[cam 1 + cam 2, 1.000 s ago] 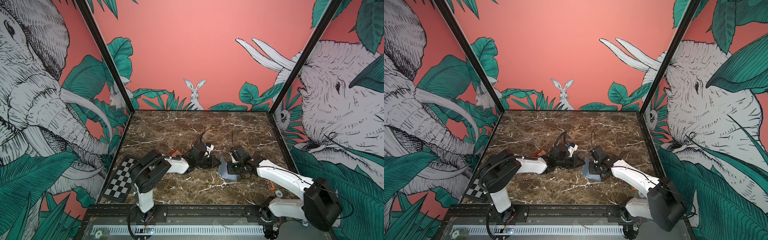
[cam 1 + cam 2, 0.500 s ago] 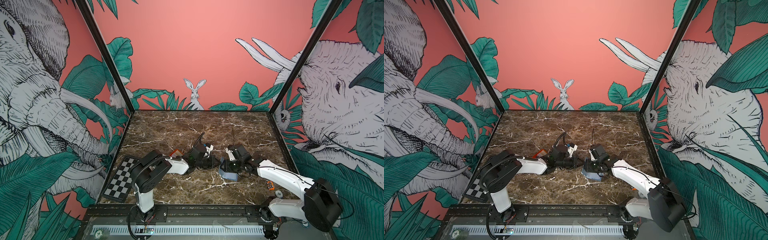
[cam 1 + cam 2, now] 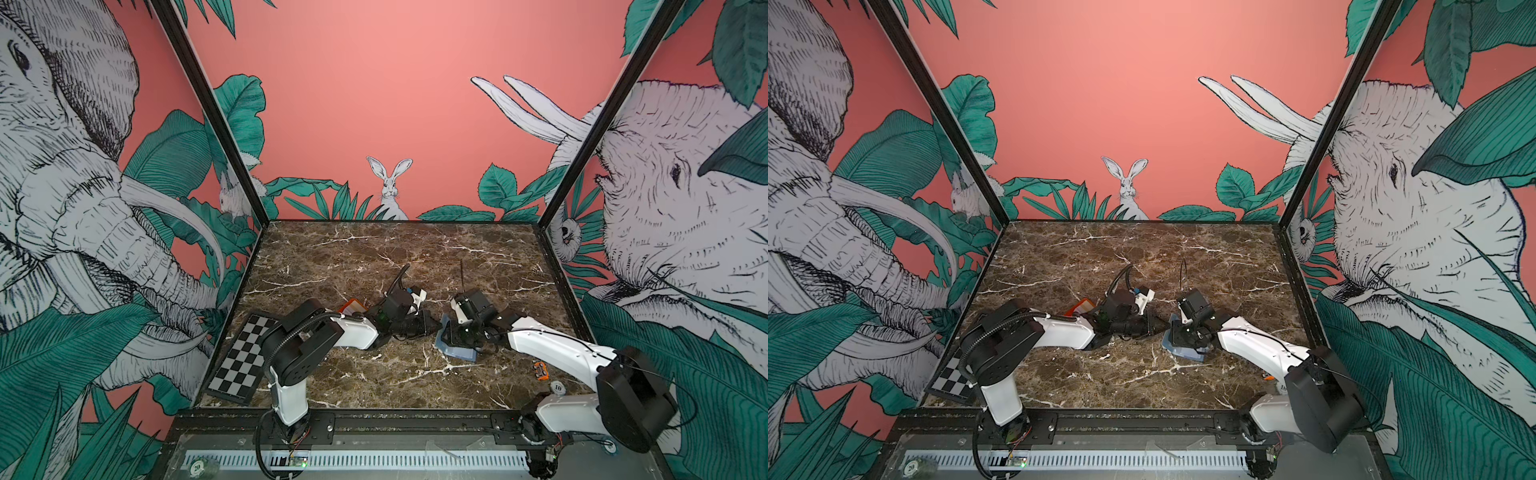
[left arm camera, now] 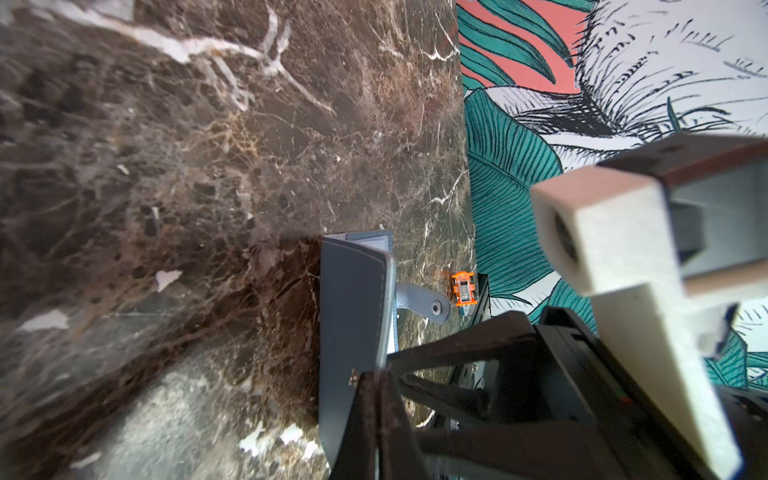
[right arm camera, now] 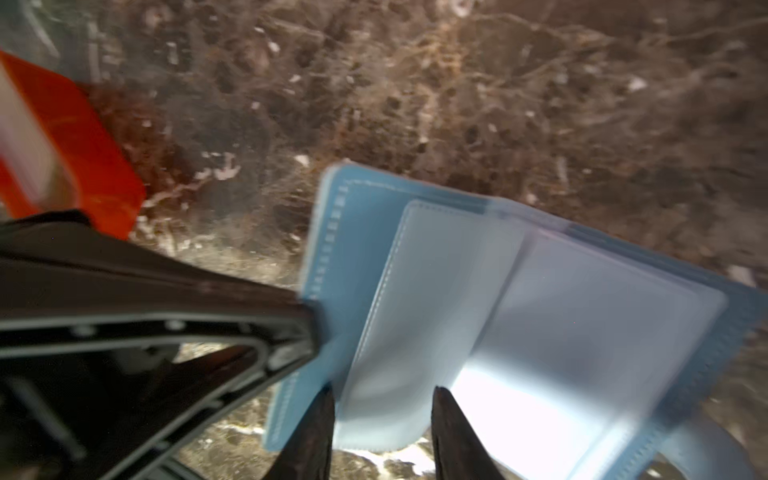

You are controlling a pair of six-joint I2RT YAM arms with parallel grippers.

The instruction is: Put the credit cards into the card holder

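Holder-opening step here, no card in play yet. The card holder (image 3: 459,354) lies open on the tabletop (image 3: 374,257), and the left end effector (image 4: 370,384) is clenched on the edge of its slate-blue cover (image 4: 353,299), propping that flap upright. The right end effector (image 5: 384,436) is right over the holder's inside. Its fingertips (image 5: 316,432) stand apart, released, with the lower edge of a clear sleeve (image 5: 415,311) loose between them and nothing pinched.

The credit cards (image 3: 354,309) look to be waiting in the orange tray (image 5: 95,158), well apart from the card holder on the left arm's side, with only a pale sliver showing.

By my read, the next move needs a card fetched from that tray. The right arm is the free one, so the left has to keep the cover pinned back. The sleeve is floppy, so its mouth must stay exposed and the card must go in edge-on.

Against a second ago, the card holder sits in the same spot and the left arm has not budged. The right wrist has shifted slightly over the holder and its jaws have spread.
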